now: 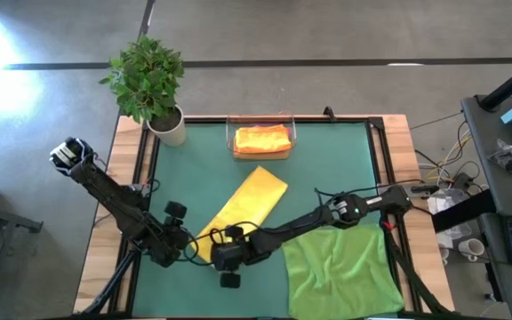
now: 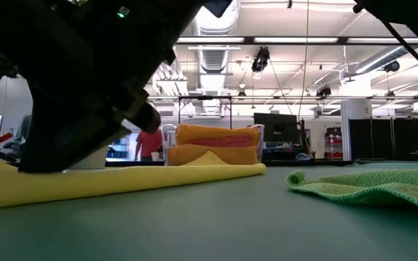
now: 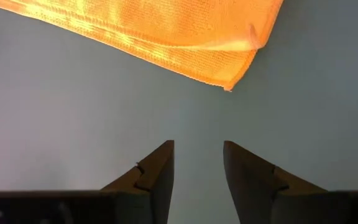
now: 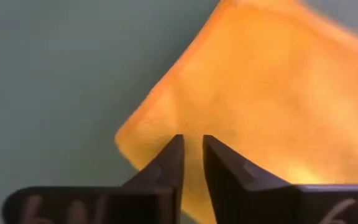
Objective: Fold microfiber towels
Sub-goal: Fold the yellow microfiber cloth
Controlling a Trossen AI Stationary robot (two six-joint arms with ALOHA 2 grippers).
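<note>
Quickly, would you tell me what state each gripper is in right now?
Left gripper: open, holding nothing, hovering over the mat near the yellow towel.
Right gripper: fingers nearly together at the yellow towel's corner; whether it grips cannot be told.

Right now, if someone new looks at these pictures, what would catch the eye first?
The long yellow towel, folded into a strip, lies diagonally at the mat's centre, with both grippers at its near end: the right gripper narrowed over its corner. The crumpled green towel lies near-right, and the clear tray of folded orange towels sits at the far edge.
</note>
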